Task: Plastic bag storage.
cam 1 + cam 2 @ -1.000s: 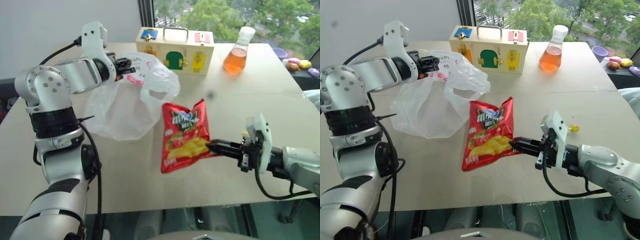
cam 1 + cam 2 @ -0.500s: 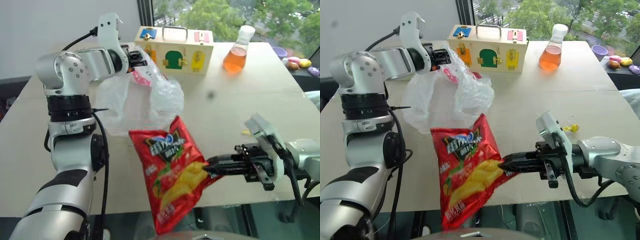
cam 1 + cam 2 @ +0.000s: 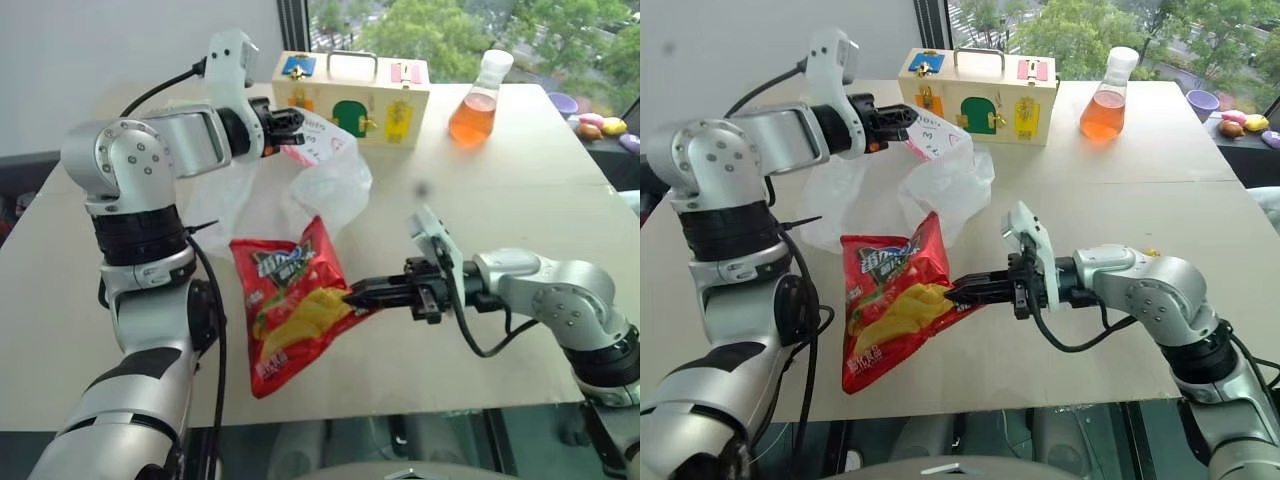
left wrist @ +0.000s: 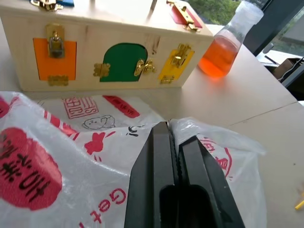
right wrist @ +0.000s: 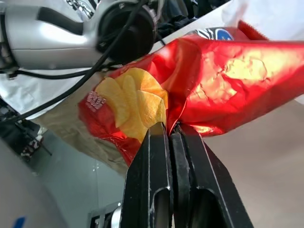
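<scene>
My left claw (image 3: 296, 125) is clenched on the rim of the plastic bag (image 3: 315, 185), holding it lifted above the table (image 3: 520, 200) in front of the wooden latch box (image 3: 350, 95), and my right claw (image 3: 958, 292) is clamped on one edge of the red chips packet (image 3: 888, 300), which hangs just below and in front of the bag. The bag droops from my left pinch, its lower folds still resting on the table, its mouth only partly spread.

As I read it, the step is feeding the packet into the bag. To do it well I should keep the left pinch high and steady so the mouth gapes toward my right hand, then bring the packet in lower corner first, angled along the opening, not pushed flat against the film. The film is thin and crinkly, so a hard push may fold the mouth shut or tug the rim from my fingers.

My left arm is raised, forearm reaching across toward the box, claw roughly level. My right forearm lies low across the table, claw pointing toward my left side. The orange flask (image 3: 478, 100) stands well clear.
</scene>
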Robot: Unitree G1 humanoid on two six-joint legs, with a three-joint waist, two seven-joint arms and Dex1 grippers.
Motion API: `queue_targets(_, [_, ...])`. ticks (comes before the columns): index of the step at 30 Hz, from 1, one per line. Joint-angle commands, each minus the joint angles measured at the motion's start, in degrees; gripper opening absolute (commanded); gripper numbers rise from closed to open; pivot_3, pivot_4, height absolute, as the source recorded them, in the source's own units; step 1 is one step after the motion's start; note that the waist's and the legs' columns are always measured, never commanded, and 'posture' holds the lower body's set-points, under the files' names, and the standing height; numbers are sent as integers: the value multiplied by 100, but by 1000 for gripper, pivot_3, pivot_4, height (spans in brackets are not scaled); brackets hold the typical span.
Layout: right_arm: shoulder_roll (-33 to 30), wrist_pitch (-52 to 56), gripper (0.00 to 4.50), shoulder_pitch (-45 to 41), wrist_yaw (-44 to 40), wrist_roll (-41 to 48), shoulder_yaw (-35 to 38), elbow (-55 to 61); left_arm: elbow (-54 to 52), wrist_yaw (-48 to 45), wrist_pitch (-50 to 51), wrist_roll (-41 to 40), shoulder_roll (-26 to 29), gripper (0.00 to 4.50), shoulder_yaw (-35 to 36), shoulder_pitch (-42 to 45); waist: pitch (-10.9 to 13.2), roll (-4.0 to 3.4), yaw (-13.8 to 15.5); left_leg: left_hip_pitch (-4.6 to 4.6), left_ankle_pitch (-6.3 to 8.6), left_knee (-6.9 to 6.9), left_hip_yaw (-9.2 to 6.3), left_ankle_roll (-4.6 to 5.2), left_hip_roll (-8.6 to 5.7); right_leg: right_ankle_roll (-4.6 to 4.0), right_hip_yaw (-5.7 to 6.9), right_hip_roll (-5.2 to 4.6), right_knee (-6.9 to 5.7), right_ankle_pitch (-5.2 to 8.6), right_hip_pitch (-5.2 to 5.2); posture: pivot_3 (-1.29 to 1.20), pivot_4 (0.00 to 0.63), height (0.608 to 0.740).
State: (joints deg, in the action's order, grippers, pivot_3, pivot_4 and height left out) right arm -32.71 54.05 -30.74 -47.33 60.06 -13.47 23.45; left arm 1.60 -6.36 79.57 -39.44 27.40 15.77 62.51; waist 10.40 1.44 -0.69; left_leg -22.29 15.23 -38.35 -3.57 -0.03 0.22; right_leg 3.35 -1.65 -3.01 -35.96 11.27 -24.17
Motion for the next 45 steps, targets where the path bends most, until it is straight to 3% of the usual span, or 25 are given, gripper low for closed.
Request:
queue_targets(1, [16, 114, 54, -183, -517, 400, 158, 302, -175, 124, -29, 134, 15, 0, 280, 48, 0, 0, -9, -11, -1, -1, 0, -1, -1, 0, 0, -1, 0, -1, -11, 0, 150, 740])
queue_targets(8, [403, 181, 54, -694, -862, 42, -237, 12, -121, 39, 59, 193, -175, 0, 281, 135, 0, 0, -19, -48, -6, -2, -2, -11, -2, -1, 0, 0, -31, -1, -61, 0, 150, 740])
queue_targets(11, [659, -276, 54, -901, -723, -671, -287, -644, -391, -296, 554, -150, -20, 0, 390, 62, 0, 0, -39, -45, -3, -5, -1, -5, -3, -1, -1, 0, -41, -1, -62, 0, 150, 740])
queue_targets(18, [508, -864, 54, -503, -436, -1548, 242, -1270, -760, -1113, 1283, -813, 826, 0, 409, -157, 0, -1, -51, -44, -7, -6, 1, -11, -3, -3, -5, 0, -64, 0, -75, 0, 150, 740])
queue_targets(24, [151, -847, 54, 1, -44, -1731, 899, -1000, -166, -1424, 1293, -2266, 1674, 0, 165, -279, 1, -1, -47, -44, -6, -6, 3, -10, -4, -3, -9, -1, -65, 0, -75, 0, 150, 740])
queue_targets(29, [19, -646, 54, 209, 277, -1679, 1281, -694, -94, -1055, 1293, -4203, 1885, 0, -347, -338, 1, -1, -43, -39, -6, -7, 2, -9, -3, -3, -10, -2, -77, 1, -75, 0, 150, 740])
queue_targets(39, [-422, 44, 54, 572, 835, -1146, 2377, -375, 107, 447, 795, -6012, 1646, 0, -843, -434, 1, -2, -28, -35, -6, -10, 10, -8, -5, -4, -19, -4, -80, 1, -75, 0, 150, 740])
queue_targets(43, [-20, 44, 54, 319, 1371, -1510, 1873, -356, 101, 1238, 103, -6637, 1478, 0, -1132, -540, 1, -2, -30, -34, -6, -10, 14, -9, -5, -4, -25, -4, -82, 1, -75, 0, 150, 740])
queue_targets(45, [670, -236, 54, 9, 1902, -2002, 1349, -650, 93, 1614, -260, -6907, 1332, 0, -1263, -596, 0, -1, -51, -31, -7, -11, 18, -9, -4, -4, -31, -3, -83, 0, -76, 0, 150, 740])
